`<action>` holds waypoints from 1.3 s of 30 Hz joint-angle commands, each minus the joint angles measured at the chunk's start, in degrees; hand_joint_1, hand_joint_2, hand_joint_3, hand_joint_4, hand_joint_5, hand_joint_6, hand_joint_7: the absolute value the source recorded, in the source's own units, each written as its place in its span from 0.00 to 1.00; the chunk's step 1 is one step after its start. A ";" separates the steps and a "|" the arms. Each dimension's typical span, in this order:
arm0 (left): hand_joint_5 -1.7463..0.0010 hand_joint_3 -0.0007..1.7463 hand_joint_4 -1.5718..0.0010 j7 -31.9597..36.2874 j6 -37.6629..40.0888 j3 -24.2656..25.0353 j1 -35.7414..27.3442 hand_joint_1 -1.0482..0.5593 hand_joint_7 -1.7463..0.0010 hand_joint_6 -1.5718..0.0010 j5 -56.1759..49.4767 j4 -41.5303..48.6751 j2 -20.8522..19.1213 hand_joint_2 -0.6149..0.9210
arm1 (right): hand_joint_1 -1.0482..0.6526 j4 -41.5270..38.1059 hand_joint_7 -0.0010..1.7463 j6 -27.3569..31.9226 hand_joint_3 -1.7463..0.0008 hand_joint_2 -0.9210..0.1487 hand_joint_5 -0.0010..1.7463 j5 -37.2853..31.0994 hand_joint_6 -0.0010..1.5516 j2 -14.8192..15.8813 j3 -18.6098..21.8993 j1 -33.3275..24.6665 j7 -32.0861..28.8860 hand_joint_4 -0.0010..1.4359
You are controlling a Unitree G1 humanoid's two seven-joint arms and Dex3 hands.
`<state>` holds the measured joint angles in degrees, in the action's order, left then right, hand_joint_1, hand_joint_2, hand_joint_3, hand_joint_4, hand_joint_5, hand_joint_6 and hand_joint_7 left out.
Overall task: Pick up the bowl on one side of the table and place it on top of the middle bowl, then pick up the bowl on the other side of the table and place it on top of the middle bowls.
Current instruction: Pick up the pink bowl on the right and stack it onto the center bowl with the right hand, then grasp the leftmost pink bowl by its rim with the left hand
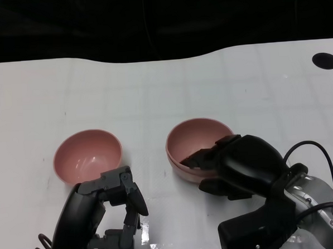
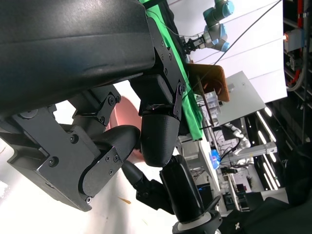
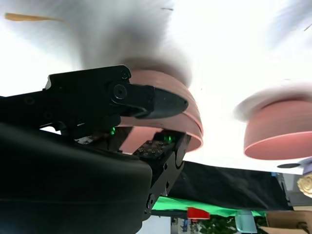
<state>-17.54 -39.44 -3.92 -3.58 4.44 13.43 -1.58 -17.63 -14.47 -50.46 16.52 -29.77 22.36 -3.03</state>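
In the head view we see our white table (image 1: 170, 91) with two glossy pink plastic bowls on it: a single pink bowl (image 1: 88, 156) towards our left, and a pink stack (image 1: 197, 148) near the middle that shows a doubled rim, so we judge that one bowl already sits inside the middle bowl. Our right hand (image 1: 235, 164) is at the near edge of that stack, with dark fingers (image 1: 197, 156) reaching over the rim into the hollow; the hand seems to be opening around the upper bowl's wall, though from here we cannot be sure of contact. Our left hand (image 1: 112, 211) hangs just short of the single pink bowl, its fingers curled and closed together, with nothing between them. In the left wrist view, the left hand's black shell and fingers (image 2: 156, 136) fill most of the picture, with only a slice of the middle pink stack (image 2: 127, 117) showing between them, not clasped; beyond it stand lab clutter and a green sheet (image 2: 183, 83). In the right wrist view, the right hand (image 3: 161, 124) has one finger (image 3: 161, 100) lying outside the stack's wall (image 3: 187, 117) and another part under or inside the rim, so we read the hand as letting go of the top bowl of the stack; the single pink bowl (image 3: 280, 129) stands well apart. As we judge it, the first placement is all but done, with only the release to finish, and the second bowl is yet to be lifted.
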 commanded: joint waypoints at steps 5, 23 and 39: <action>0.00 0.86 0.42 0.14 -0.46 0.27 0.24 0.59 0.17 0.45 0.34 0.56 -0.64 0.61 | 0.15 7.51 0.00 1.56 0.78 0.00 0.01 2.49 0.21 1.53 2.43 -3.75 1.30 0.20; 0.06 0.80 0.47 0.56 0.18 1.09 1.47 0.57 0.20 0.49 1.75 1.89 -0.08 0.63 | 0.34 25.17 0.06 -8.08 0.88 0.00 0.44 15.50 0.39 3.74 16.99 -23.96 -5.01 0.28; 0.41 0.15 0.75 5.51 7.76 2.01 0.98 0.43 0.69 0.75 -5.99 -6.36 -2.12 0.95 | 0.55 17.84 0.54 -24.05 0.45 0.37 0.84 22.02 0.53 1.80 22.59 -31.32 -10.85 0.53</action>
<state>-13.31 -32.72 -2.67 -2.69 -0.65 8.64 -2.38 0.92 -37.57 -29.51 18.45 -8.01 -8.79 -12.89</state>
